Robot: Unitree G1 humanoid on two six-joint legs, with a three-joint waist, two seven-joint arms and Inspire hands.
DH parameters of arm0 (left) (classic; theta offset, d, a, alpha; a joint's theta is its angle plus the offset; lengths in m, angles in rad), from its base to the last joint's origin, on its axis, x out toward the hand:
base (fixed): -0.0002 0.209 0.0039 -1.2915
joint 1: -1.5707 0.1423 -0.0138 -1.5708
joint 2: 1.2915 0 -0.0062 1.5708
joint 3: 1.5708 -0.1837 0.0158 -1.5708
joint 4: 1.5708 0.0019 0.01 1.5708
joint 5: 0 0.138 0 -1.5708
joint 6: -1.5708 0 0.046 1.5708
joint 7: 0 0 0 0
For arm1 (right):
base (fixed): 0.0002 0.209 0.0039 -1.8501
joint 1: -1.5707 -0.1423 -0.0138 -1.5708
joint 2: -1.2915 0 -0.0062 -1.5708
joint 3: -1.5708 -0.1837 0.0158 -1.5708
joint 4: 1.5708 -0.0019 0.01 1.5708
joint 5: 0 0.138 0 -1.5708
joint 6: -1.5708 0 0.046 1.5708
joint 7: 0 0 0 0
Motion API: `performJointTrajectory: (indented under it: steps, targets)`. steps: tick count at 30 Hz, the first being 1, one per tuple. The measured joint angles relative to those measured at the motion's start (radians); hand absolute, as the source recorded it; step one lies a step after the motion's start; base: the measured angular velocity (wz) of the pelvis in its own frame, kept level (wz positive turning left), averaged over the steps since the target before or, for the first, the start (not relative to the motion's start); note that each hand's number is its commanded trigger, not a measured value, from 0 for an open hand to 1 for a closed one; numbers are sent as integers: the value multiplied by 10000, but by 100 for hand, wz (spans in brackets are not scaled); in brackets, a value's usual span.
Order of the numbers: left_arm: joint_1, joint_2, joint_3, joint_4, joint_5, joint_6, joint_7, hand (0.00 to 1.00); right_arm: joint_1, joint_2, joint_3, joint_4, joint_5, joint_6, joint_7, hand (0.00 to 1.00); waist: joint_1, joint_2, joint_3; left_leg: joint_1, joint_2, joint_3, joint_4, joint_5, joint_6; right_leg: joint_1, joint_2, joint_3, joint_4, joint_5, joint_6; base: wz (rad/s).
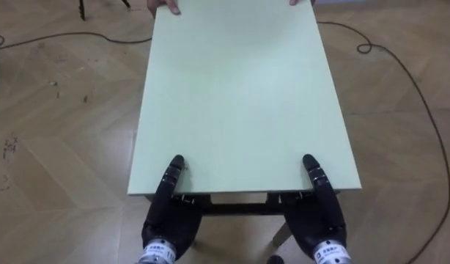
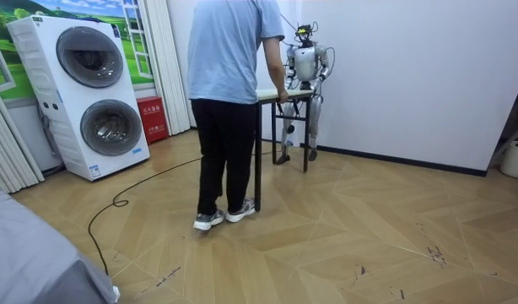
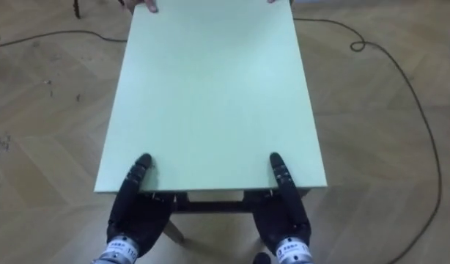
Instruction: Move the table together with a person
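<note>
A pale green table stretches away from me on dark legs. My left hand grips its near edge at the left, thumb laid on top and fingers underneath. My right hand holds the near edge the same way at the right. At the far edge a person's hands rest on the tabletop's corners. In the room view the person stands at the table's end opposite me, back to the camera, while I stand upright close to a white wall.
Dark cables loop over the wooden floor to the table's right and far left. Two stacked washing machines stand at the room view's left beside curtains. A cable trails across the open floor near the person.
</note>
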Motion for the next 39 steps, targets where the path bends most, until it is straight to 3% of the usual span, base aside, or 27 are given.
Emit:
performJointTrajectory:
  steps: [1, 2, 3, 4, 6, 8, 10, 11, 15, 18, 25, 27, 32, 35, 39]
  targets:
    - [-24, 2, -10, -3, 22, 1, 59, 100, 39, 25, 23, -2, 14, -14, -28, 100, -40, 41, 15, -1, 146, 314, 1, 28, -4, -10, -23, 35, 476, -354, 95, 44]
    - [-96, 30, -71, -4, 100, 22, 158, 100, 217, 133, 22, -55, 29, -50, -29, 100, -205, 57, 11, 16, 400, 833, -78, 160, -48, 21, -150, -37, 2069, -1694, 142, 64]
    - [-171, 55, -112, -5, 134, 24, 188, 100, 317, 188, -22, -147, 55, -148, -30, 100, -238, 26, -2, 13, 483, 1143, -244, 334, -61, 111, -305, -33, 3414, -2721, 129, 59]
    - [-186, 58, -113, -6, 134, 24, 188, 100, 324, 197, -11, -168, 58, -172, -38, 100, -238, 22, -1, 7, 487, 1257, -302, 396, -53, 242, -350, 3, 3888, -3075, 215, 19]
    - [-189, 15, -101, -17, 203, 25, 179, 100, 316, 170, 124, -174, 109, -364, -44, 100, -97, -37, 5, -30, 343, 1364, -267, 477, -17, 1130, -507, 266, 4364, -4213, 432, -2]
    - [-197, 18, -89, -17, 221, 26, 179, 100, 296, 179, 329, -177, 268, -477, -48, 100, -15, -105, 18, -69, 257, 1369, -184, 488, -38, 1492, -442, 248, 3793, -4506, 536, -7]
    - [-194, 72, -64, -85, 231, 13, 175, 100, 254, 193, 450, -177, 321, -559, -48, 100, 221, -157, 8, -176, 272, 1365, -276, 566, -106, 1637, -264, 215, 3047, -4499, 528, -32]
    - [-193, 114, -10, -107, 247, -15, 160, 100, 219, 240, 509, -177, 327, -587, -48, 100, 382, -204, 5, -243, 326, 1375, -339, 621, -137, 1767, -112, 202, 2472, -4440, 431, -32]
    - [-59, 417, -7, -401, 233, -30, 215, 100, 215, 291, 766, -177, 403, -701, -47, 100, 550, -401, -75, -344, 628, 1484, -596, 878, -253, 1983, 340, 200, 1385, -3933, 179, -16]
    - [-20, 506, 30, -489, 222, -37, 253, 100, 216, 321, 891, -173, 424, -822, -47, 100, 656, -461, -77, -348, 786, 1509, -578, 932, -343, 2120, 563, 181, 914, -3704, 82, -14]
    - [-26, 453, 116, -513, 248, 78, 224, 100, 237, 289, 879, -168, 435, -889, 69, 100, 560, -452, -73, -547, 873, 1080, -547, 974, -450, 2260, 625, -373, 699, -3675, 43, 16]
    - [-26, 504, 124, -516, 228, 154, 229, 100, 238, 256, 895, -61, 436, -892, 148, 100, 357, -428, -64, -563, 872, 729, -509, 997, -488, 2555, 618, -821, 518, -3687, 25, 45]
    - [-22, 495, 150, -498, 215, 186, 242, 100, 283, 342, 915, -92, 437, -1010, 187, 100, 273, -264, -12, -768, 862, 457, -368, 998, -511, 2863, 565, -1623, 382, -3730, -32, 39]
    - [-22, 423, 202, -497, 222, 201, 276, 100, 290, 331, 1002, -133, 412, -1151, 212, 100, 46, -186, 19, -1029, 839, 206, -241, 996, -515, 2919, 519, -2026, 377, -3752, -34, 38]
    - [-22, 120, 118, -499, 449, 209, 324, 100, 282, 216, 869, -171, 412, -1191, 239, 100, 62, -2, -9, -1127, 655, -125, -189, 1029, -467, 3025, 365, -2363, 413, -3901, 21, 32]
